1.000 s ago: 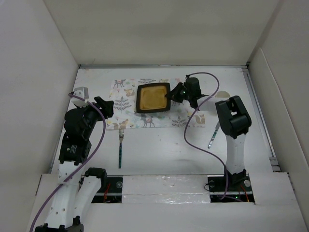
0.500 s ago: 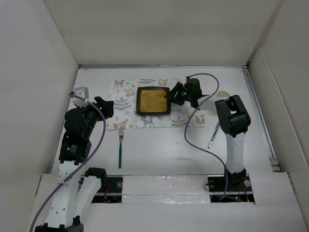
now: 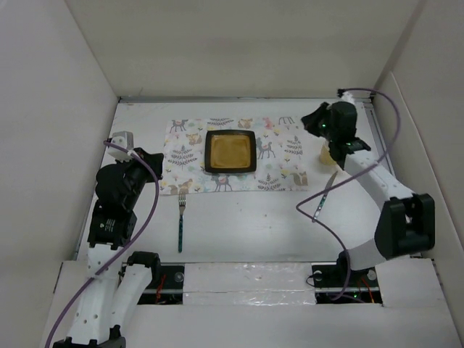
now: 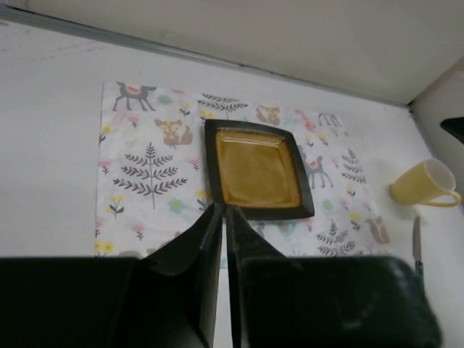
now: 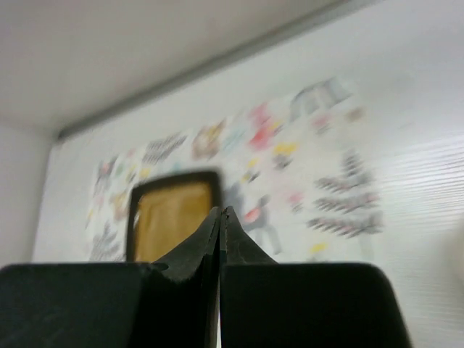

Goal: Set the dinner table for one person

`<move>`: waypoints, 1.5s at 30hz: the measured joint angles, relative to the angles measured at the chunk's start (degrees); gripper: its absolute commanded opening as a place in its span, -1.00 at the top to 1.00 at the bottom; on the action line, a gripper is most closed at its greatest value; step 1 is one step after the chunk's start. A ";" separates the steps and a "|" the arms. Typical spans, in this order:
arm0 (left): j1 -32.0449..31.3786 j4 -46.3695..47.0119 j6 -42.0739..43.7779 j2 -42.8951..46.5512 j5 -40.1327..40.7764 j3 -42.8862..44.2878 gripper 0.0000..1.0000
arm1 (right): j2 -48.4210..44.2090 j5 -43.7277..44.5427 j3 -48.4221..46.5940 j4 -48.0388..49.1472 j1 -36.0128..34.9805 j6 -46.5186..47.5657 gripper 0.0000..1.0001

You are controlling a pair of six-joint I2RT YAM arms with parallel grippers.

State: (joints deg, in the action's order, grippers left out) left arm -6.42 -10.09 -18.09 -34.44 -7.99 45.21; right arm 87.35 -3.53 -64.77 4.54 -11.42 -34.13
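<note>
The dinner table (image 3: 246, 225) is a white surface that carries a printed placemat (image 3: 283, 156) with a square dark plate (image 3: 230, 152), yellow inside, on it. A fork (image 3: 180, 221) lies below the mat's left corner. On the right lies a knife (image 3: 323, 197), below a yellow cup (image 3: 326, 154) that is partly hidden by my right arm. My left gripper (image 3: 151, 156) is shut and empty at the mat's left edge. In its wrist view the gripper (image 4: 223, 209) points at the plate (image 4: 257, 170). My right gripper (image 3: 312, 120) is shut and empty, raised above the mat's far right corner.
Off-white panel walls (image 3: 239, 51) close in the table on three sides. A small grey-white camera (image 3: 122, 138) sits on my left arm's wrist. In the left wrist view the cup (image 4: 424, 185) and the knife (image 4: 417, 243) lie to the right.
My right arm has swung away from the plate's right edge to the far right corner, and its jaws are still shut. My left gripper's jaws have closed. The plate stays on the mat.
</note>
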 measured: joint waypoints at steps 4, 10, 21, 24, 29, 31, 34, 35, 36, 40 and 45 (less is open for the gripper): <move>0.00 -0.07 0.22 1.22 -0.26 0.00 0.57 | -8.94 9.22 3.87 -1.64 8.94 2.58 0.37; 0.00 -0.07 0.24 2.40 -0.42 0.00 0.05 | -7.80 15.69 7.50 -6.38 16.44 4.63 -0.03; 0.00 -0.07 0.26 2.38 -0.39 0.00 0.01 | 2.40 16.55 7.28 -11.02 18.86 6.49 0.04; 0.00 -0.07 0.26 2.38 -0.39 0.00 0.01 | 4.52 16.09 6.05 -11.39 18.86 6.95 0.30; 0.00 -0.07 0.24 2.36 -0.35 0.00 0.02 | 8.81 15.74 2.49 -11.89 18.84 6.80 1.00; 0.00 -0.09 0.24 2.36 -0.37 0.00 0.01 | 8.68 16.35 2.93 -11.78 18.82 6.29 1.00; 0.00 -0.07 0.24 2.32 -0.39 0.00 0.01 | 5.84 17.59 4.66 -12.68 17.97 6.27 1.00; 0.00 -0.07 0.24 2.25 -0.42 0.00 0.01 | 4.66 17.88 4.83 -13.55 17.53 6.32 1.00; 0.00 -0.07 0.24 2.23 -0.42 0.00 0.01 | 3.48 17.99 4.74 -14.05 16.92 6.43 1.00; 0.00 -0.04 0.24 2.10 -0.44 0.00 0.01 | 2.89 18.36 -2.14 -17.84 12.59 8.28 1.00; 0.00 -0.07 0.26 1.66 -0.52 0.00 0.00 | 10.27 17.35 -18.64 -19.56 6.03 10.47 1.00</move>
State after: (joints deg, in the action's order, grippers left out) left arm -6.42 -10.15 -17.82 -32.77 -8.51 45.21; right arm 97.62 13.82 -83.42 -15.03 -5.39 -23.66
